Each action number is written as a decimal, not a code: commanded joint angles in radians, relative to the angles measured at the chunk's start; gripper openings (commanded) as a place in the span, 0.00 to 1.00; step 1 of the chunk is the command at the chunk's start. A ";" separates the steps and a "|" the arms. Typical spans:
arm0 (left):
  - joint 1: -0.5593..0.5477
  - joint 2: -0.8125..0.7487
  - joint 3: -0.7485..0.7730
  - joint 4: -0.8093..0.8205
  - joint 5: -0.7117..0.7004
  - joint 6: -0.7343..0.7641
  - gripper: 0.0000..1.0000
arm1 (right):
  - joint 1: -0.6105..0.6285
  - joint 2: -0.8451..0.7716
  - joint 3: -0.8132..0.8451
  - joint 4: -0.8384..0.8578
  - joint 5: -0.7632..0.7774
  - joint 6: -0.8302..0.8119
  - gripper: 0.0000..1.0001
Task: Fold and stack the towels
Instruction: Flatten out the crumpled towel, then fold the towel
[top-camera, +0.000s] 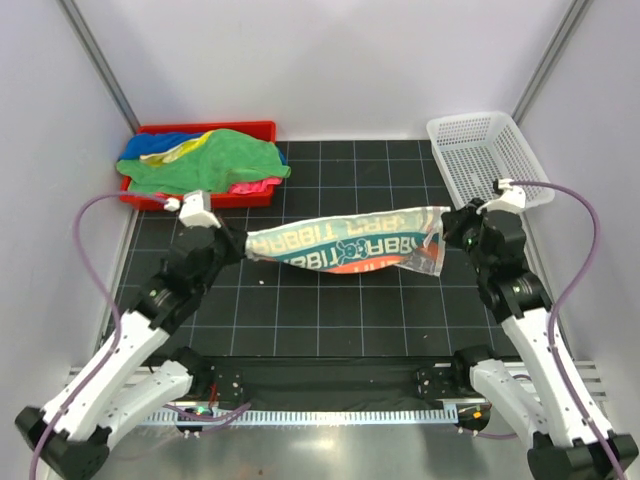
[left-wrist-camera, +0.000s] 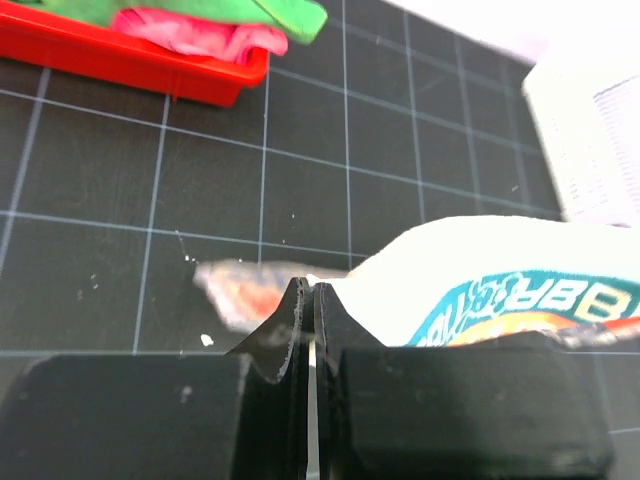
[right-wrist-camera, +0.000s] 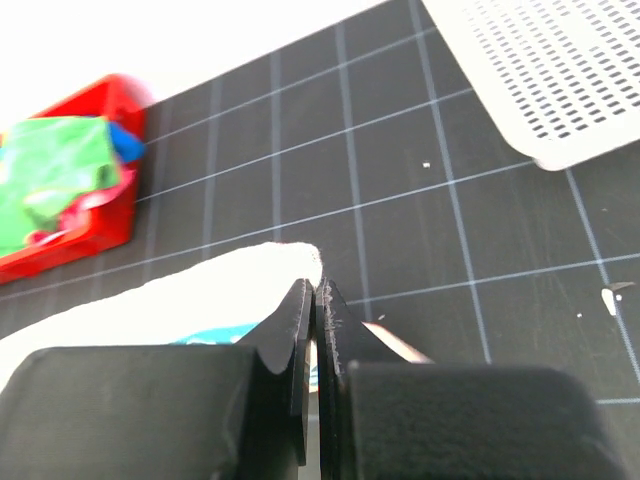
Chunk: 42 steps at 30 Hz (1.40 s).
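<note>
Black matting ruled with a pale grid (top-camera: 330, 320) covers my table, and plain pale walls (top-camera: 330, 60) close it in on three sides. From above, the printed towel (top-camera: 345, 248) stretches across the middle of the mat between my two pincers. My left gripper (top-camera: 240, 245) pinches its left end and my right gripper (top-camera: 450, 232) its right end. A red tray (top-camera: 150, 130) sits in the far left corner, heaped with other cloths, a green towel (top-camera: 215, 160) on top. A white mesh basket (top-camera: 485, 155) stands in the far right corner.

On my left wrist view, my fingers are pressed together on a thin edge of the printed towel, whose cream and teal bulk swells to the right. White specks dot the mat. The tray lies far left, a pink towel (left-wrist-camera: 200, 35) showing under the green one.

On my right wrist view, the fingers are likewise clamped on the cloth, which bunches to the left. The basket is far right, the tray far left.
</note>
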 joint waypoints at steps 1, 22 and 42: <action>-0.003 -0.123 0.013 -0.145 -0.050 -0.044 0.00 | 0.002 -0.069 0.003 -0.077 -0.087 -0.019 0.01; 0.180 0.462 0.036 0.116 -0.158 -0.078 0.00 | 0.002 0.519 -0.025 0.297 -0.032 0.113 0.01; 0.315 0.835 0.256 0.248 -0.058 -0.009 0.13 | 0.002 0.849 0.164 0.349 0.113 0.087 0.01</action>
